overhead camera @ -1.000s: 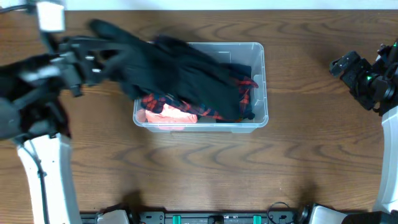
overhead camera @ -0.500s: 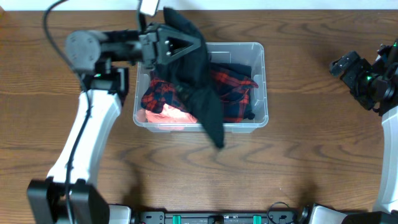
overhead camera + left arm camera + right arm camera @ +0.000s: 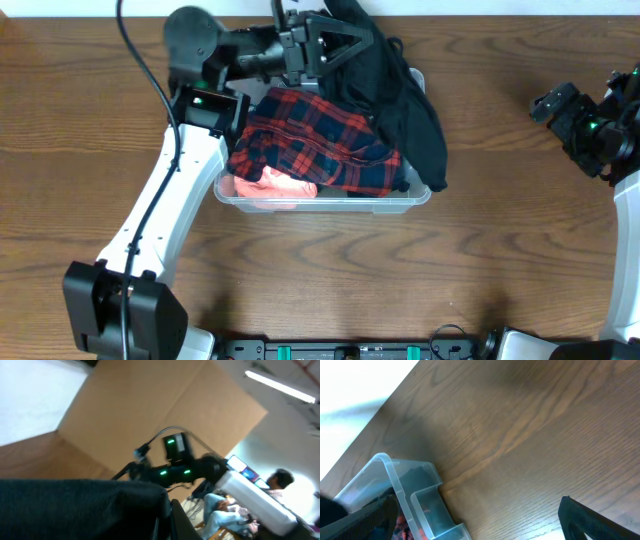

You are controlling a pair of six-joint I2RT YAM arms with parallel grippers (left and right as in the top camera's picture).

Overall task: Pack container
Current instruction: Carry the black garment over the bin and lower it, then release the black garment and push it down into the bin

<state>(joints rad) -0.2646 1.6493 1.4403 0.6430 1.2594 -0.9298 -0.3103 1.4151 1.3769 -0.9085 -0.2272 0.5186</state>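
Observation:
The container (image 3: pixel 330 203) is a clear plastic bin at the table's middle; its corner also shows in the right wrist view (image 3: pixel 415 505). It holds a red-and-blue plaid garment (image 3: pixel 320 140) and a pink cloth (image 3: pixel 270 186). My left gripper (image 3: pixel 348 42) is above the bin's far edge, shut on a black garment (image 3: pixel 405 95). The garment drapes over the bin's right end and down toward its front right corner. In the left wrist view the black garment (image 3: pixel 75 510) fills the lower left beside my finger (image 3: pixel 175 520). My right gripper (image 3: pixel 555 105) is open and empty at the far right.
The left arm (image 3: pixel 170 190) stretches from the front left up and over the bin's left side. Bare wooden table (image 3: pixel 330 280) lies in front of the bin and between the bin and the right gripper. One right finger (image 3: pixel 590 520) shows above the wood.
My left arm has swung right across the bin with the black garment. The garment went from the bin's left side to hanging over its right end, uncovering the plaid garment. The right arm has not moved.

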